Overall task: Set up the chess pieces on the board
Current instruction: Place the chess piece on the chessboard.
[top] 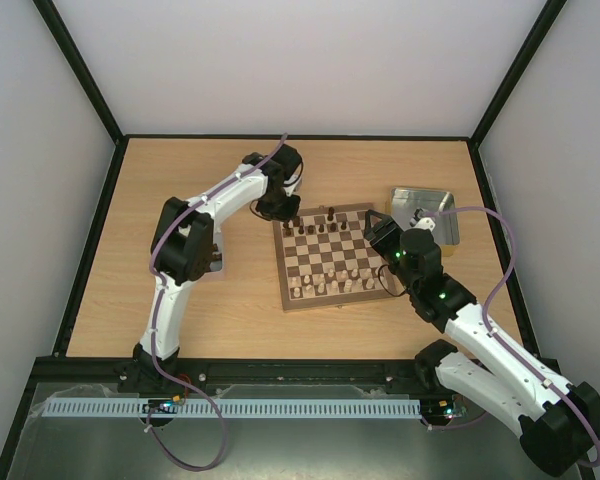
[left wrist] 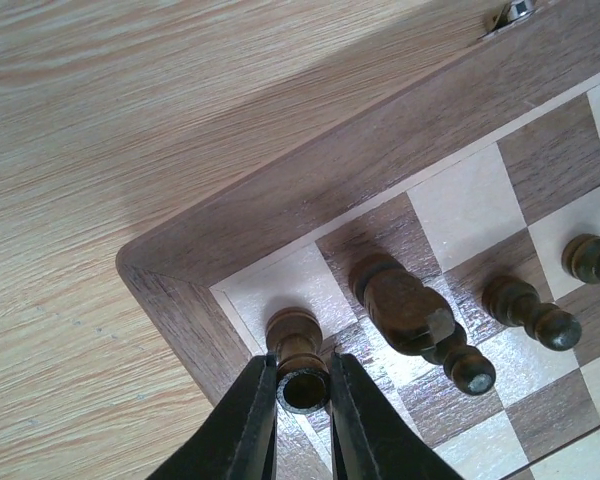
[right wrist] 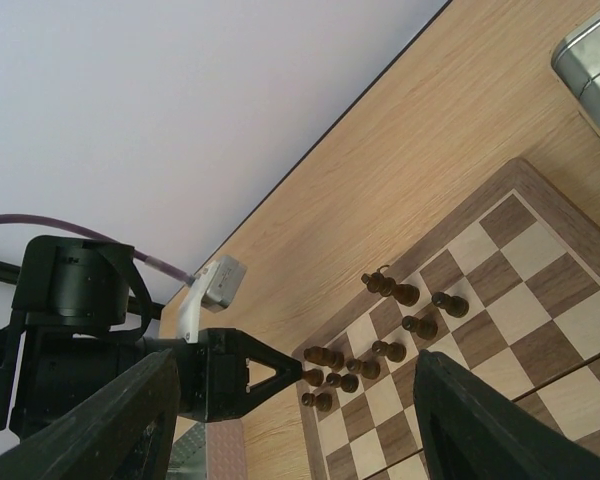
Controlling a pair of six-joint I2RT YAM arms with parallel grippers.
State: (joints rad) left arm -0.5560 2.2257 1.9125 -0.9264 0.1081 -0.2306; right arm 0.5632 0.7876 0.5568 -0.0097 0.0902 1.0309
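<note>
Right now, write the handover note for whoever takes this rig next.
Left gripper: shut on a small dark brown wooden chess piece standing on the corner square of the checkered wooden chessboard.
Right gripper: open, empty, over the board's right edge.
Done: pale cream pieces stand in the near rows; several dark pieces stand by the far left corner.
To do: release this piece, then fill the rest of the far rows.
</note>
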